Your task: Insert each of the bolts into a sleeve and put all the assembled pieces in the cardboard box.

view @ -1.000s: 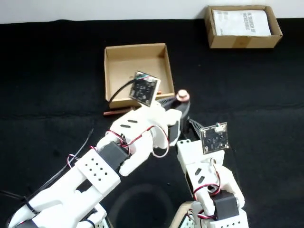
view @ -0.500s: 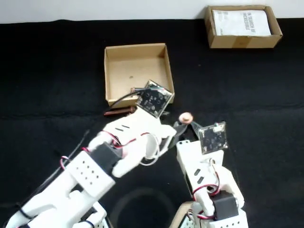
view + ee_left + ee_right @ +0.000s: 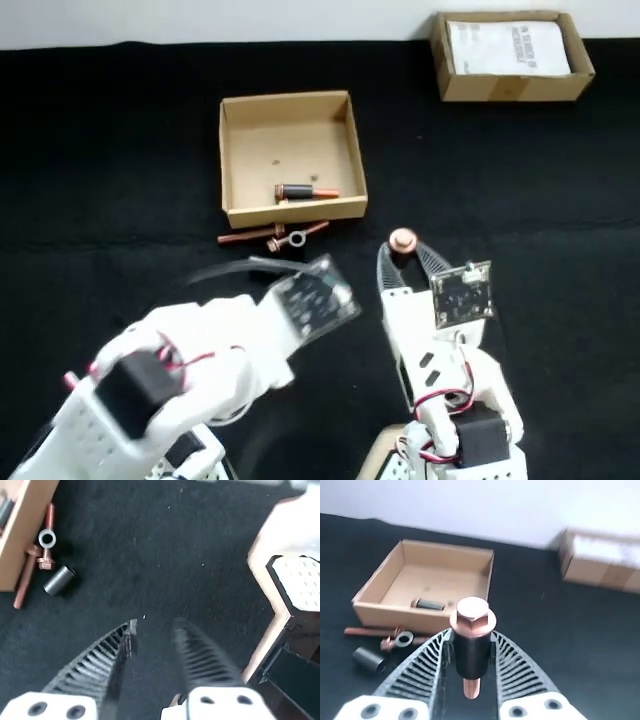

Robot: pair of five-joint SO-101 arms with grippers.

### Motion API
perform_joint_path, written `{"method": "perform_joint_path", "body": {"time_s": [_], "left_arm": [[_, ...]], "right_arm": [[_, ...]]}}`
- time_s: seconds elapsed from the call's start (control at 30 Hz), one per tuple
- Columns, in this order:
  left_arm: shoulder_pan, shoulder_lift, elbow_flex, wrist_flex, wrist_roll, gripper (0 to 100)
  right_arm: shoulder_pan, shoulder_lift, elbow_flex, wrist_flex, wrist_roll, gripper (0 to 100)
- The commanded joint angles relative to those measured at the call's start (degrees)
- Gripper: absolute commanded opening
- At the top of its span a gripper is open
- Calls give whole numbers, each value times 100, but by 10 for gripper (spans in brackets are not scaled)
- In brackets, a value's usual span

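While my right pincer [image 3: 470, 642] clamps a copper hex bolt in black metal sleeve [image 3: 471, 652] upright, my left pincer [image 3: 152, 630] hangs slightly parted, empty. Beyond, loose copper bolts [image 3: 250, 237] and a dark cylindrical sleeve [image 3: 59, 580] lie beside the open cardboard box [image 3: 240, 130], which holds one assembled bolt-and-sleeve piece [image 3: 305, 192].

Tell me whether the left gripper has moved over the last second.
Yes. Seen from the high view, the left gripper has drawn back from the cardboard box's front right corner, toward its own base.

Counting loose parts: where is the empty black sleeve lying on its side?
Left wrist view: the sleeve lies on the table outside the cardboard box, beside the loose bolts.
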Motion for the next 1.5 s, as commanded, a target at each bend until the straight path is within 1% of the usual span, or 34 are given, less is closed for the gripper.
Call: {"method": "perform_joint_path", "body": {"time_s": [0.0, 0.07, 0.13, 0.27, 0.43, 0.47, 0.57, 0.63, 0.77, 0.97, 1.03, 1.1, 1.2, 1.27, 1.3, 1.37, 1.47], "left_arm": [[-233, -655, 251, 53, -149, 27], [-532, -1086, 470, 44, -158, 19], [-840, -1508, 716, -176, -158, 8], [-1631, -2440, 1420, -993, -158, 8], [-2721, -3846, 2580, -1943, -158, 8], [-2932, -3996, 2712, -2101, -149, 8], [-3644, -3802, 2870, -2391, -132, 8], [-4110, -3793, 2879, -2426, -132, 8], [-4963, -3793, 2967, -2435, -132, 8], [-6026, -3793, 3732, -2453, -132, 8], [-6334, -3793, 4084, -2681, -123, 8], [-6651, -3793, 4558, -3218, 176, 8], [-7125, -3793, 5385, -4457, 967, 8], [-7292, -3785, 5868, -5196, 1468, 9], [-7301, -3741, 5877, -5327, 1749, 9], [-7310, -3785, 5859, -5178, 2391, 9], [-7292, -3785, 5859, -4923, 3033, 9]], "right_arm": [[136, 426, -716, -400, 378, 8], [127, 936, -1156, -462, 369, 8], [127, 1587, -1675, -541, 369, 8], [110, 3020, -2809, -699, 378, 8], [92, 4840, -4251, -884, 396, 8], [92, 5191, -4532, -884, 396, 8], [92, 6246, -5332, -884, 422, 8], [92, 6993, -5780, -884, 677, 8], [-57, 8400, -6563, -884, 1433, 8], [-312, 10141, -7758, -884, 2611, 8], [-418, 10659, -8207, -884, 3077, 8], [-444, 11134, -8681, -884, 3455, 8], [-523, 11785, -9411, -884, 3903, 8], [-585, 12171, -9815, -884, 4141, 8], [-629, 12356, -9991, -884, 4255, 8], [-708, 12699, -10255, -875, 4404, 8], [-875, 13077, -10422, -857, 4422, 8]]}}
